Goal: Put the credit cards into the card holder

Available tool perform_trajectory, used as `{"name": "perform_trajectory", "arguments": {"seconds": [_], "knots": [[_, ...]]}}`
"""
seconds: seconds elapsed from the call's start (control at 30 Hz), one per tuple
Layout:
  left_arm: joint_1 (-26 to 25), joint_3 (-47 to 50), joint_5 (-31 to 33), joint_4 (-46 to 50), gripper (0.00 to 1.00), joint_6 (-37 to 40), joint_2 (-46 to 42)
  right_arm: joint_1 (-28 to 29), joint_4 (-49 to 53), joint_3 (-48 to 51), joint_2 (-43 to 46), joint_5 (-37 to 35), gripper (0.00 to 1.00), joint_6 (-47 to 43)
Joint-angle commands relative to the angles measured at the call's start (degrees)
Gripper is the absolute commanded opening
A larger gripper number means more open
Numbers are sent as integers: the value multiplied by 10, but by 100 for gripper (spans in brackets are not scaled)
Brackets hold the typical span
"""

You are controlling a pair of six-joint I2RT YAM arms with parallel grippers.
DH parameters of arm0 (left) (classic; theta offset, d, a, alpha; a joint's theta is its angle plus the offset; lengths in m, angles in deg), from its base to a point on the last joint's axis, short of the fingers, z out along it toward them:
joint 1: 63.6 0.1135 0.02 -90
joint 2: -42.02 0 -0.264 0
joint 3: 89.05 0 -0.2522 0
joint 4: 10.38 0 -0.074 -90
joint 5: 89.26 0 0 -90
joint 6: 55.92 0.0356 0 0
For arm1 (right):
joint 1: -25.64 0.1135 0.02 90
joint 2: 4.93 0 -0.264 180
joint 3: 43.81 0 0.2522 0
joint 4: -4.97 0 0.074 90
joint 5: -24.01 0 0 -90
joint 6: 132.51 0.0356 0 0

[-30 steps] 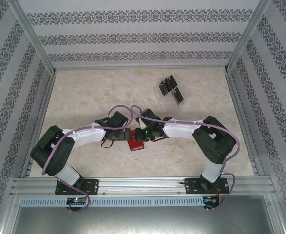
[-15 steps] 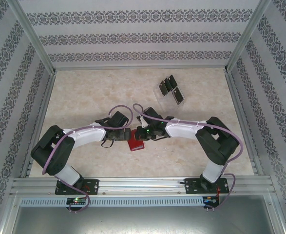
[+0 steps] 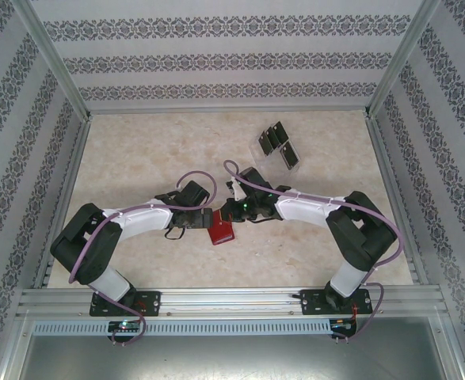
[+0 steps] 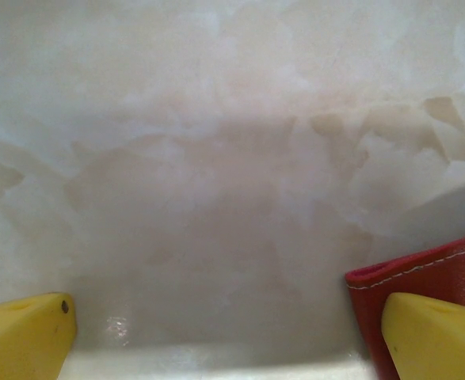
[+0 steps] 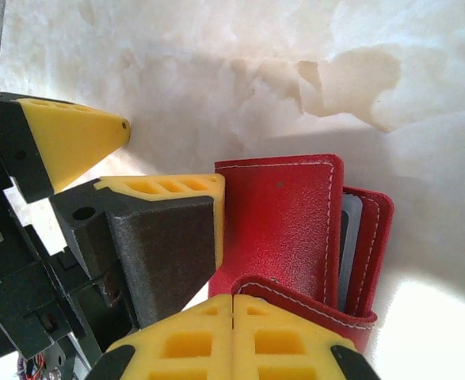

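Note:
The red card holder [image 3: 221, 232] lies on the marble table between my two grippers. Seen from the right wrist, the card holder [image 5: 283, 229] is partly folded, a grey-blue inside showing along its right edge, and its snap tab curls up beside my right gripper [image 5: 232, 305], which is shut at the wallet's near edge. My left gripper [image 5: 173, 154] stands open with one finger [image 5: 177, 229] against the wallet's left side. In the left wrist view, the left gripper [image 4: 232, 340] straddles bare table, its right finger [image 4: 438, 336] over the red card holder [image 4: 430, 273]. The black credit cards [image 3: 278, 145] sit far back.
The cards stand in a clear plastic slotted stand [image 3: 264, 149] at the back right of the table. Aluminium frame rails [image 3: 216, 299] and patterned walls enclose the table. Purple cables loop over both wrists.
My right arm's elbow has swung out to the right and its wrist has drawn slightly back. The left arm and the card holder have stayed put.

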Motion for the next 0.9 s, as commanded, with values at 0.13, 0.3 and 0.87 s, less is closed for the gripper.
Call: {"name": "perform_trajectory", "arguments": {"seconds": [0.13,0.3,0.87], "knots": [[-13,7,-66,-39,100,30,54,7,-17,0,-28,18,0,7],[-13,4,-65,-35,100,33,54,7,-18,4,-33,15,0,7],[-13,-2,-64,-30,100,35,56,21,-23,8,-41,23,0,7]]}}
